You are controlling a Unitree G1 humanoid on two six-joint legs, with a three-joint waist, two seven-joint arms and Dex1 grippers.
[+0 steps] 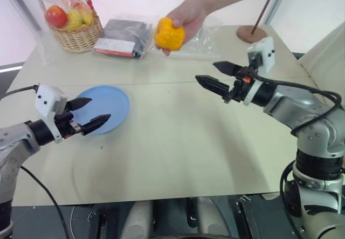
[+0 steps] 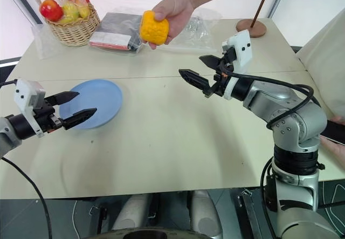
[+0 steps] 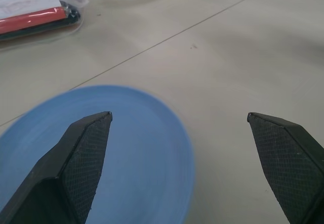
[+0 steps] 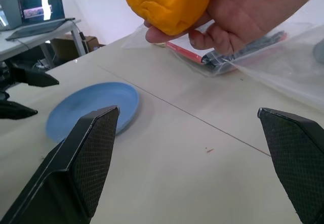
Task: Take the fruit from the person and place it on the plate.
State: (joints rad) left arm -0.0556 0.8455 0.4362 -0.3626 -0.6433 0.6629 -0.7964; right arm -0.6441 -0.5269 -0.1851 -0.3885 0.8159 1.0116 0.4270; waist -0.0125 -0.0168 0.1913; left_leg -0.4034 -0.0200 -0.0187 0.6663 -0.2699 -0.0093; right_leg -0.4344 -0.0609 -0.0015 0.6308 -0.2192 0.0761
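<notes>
Fruit offered in the air, both grippers empty, plate bare.

Item: one orange-yellow fruit (image 1: 169, 34), held from above in the person's hand (image 1: 190, 15), raised over the far half of the table (image 1: 178, 142). Right gripper (image 1: 212, 73): fingers spread wide, grasping nothing, pointing toward the robot's left; the fruit sits above and beyond its fingertips, to their left and apart from them. In the right wrist view the fruit hangs high between the two fingers, clear of both. Plate (image 1: 116, 103): light blue, flat on the table at the robot's left, nothing on it. Left gripper (image 1: 89, 113): fingers parted, empty, hovering just over the plate's near edge. Also present at the far side: a wicker basket (image 1: 78, 34) of fruit, a dark packet in plastic (image 1: 125, 37).
</notes>
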